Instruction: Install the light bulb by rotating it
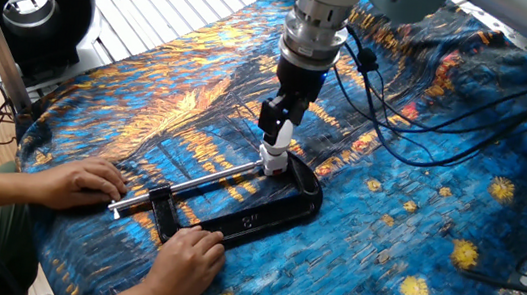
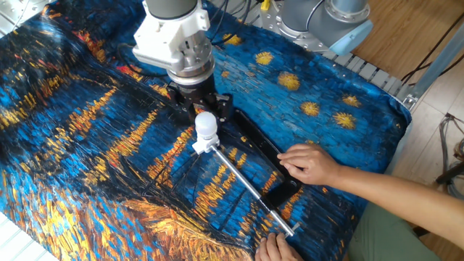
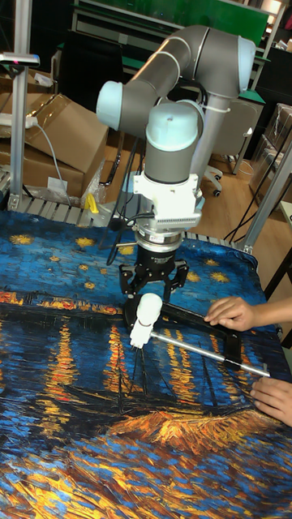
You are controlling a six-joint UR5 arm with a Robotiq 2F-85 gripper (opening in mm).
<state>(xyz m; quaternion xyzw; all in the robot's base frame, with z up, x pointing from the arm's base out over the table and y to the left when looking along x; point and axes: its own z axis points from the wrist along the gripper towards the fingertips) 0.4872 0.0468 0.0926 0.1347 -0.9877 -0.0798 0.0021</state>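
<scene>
Bulb first: we see the small white light bulb (image 2: 206, 124) standing near the middle of the frame, its dome up, on a white socket block (image 2: 201, 146) at the end of a black clamp (image 1: 271, 207). In the tall fixed view the light bulb (image 3: 149, 309) sits just below the claw (image 3: 153, 285), tilted a little toward the lower left.

The claw (image 2: 197, 110) hangs right above and behind the bulb, its black fingers (image 2: 223, 106) spread to either side. They look parted and clear of the dome, though from one fixed view the claw (image 1: 278, 127) overlaps the bulb's top; the claw is open, not clenched.

A silver rod (image 2: 246, 186) runs from the socket block toward the lower right of the frame. One hand (image 2: 312, 164) presses on the clamp's black bar at the right, and another hand (image 2: 277, 249) rests at the rod's far end by the bottom edge. All of this lies on a tabletop covered with a blue and orange painted cloth (image 2: 80, 138).
</scene>
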